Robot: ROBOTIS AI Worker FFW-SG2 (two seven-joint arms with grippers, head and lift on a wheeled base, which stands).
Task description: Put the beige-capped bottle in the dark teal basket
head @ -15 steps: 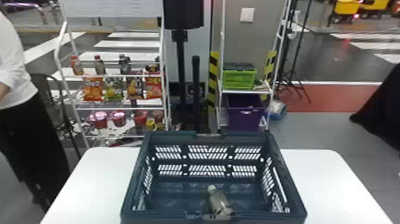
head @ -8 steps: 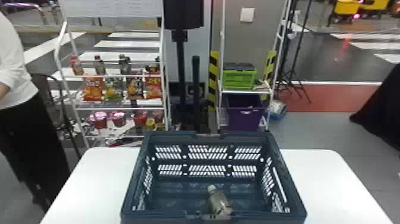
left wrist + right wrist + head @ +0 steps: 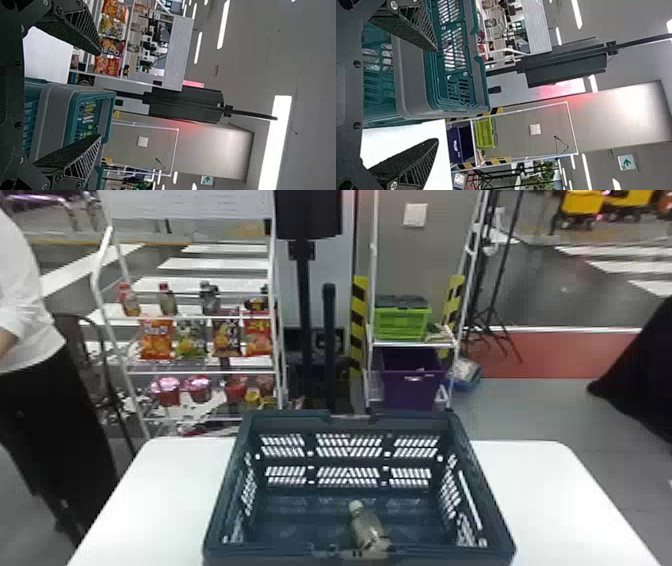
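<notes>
The dark teal basket (image 3: 234, 490) stands on the white table in the head view. Inside it, near the front wall, the beige-capped bottle (image 3: 366, 528) lies tilted on the basket floor, its cap pointing toward the back. In the left wrist view my left gripper (image 3: 100, 94) is open with nothing between its fingers, and the teal basket (image 3: 73, 114) shows behind them. My right gripper (image 3: 437, 95) also stands open and holds nothing in the right wrist view, beside a corner of the basket (image 3: 413, 79).
White table (image 3: 540, 500) extends on both sides of the basket. Behind it stand a snack rack (image 3: 200, 371) and a shelf with a green crate (image 3: 401, 321) above a purple bin (image 3: 411, 382). A person is at the far left.
</notes>
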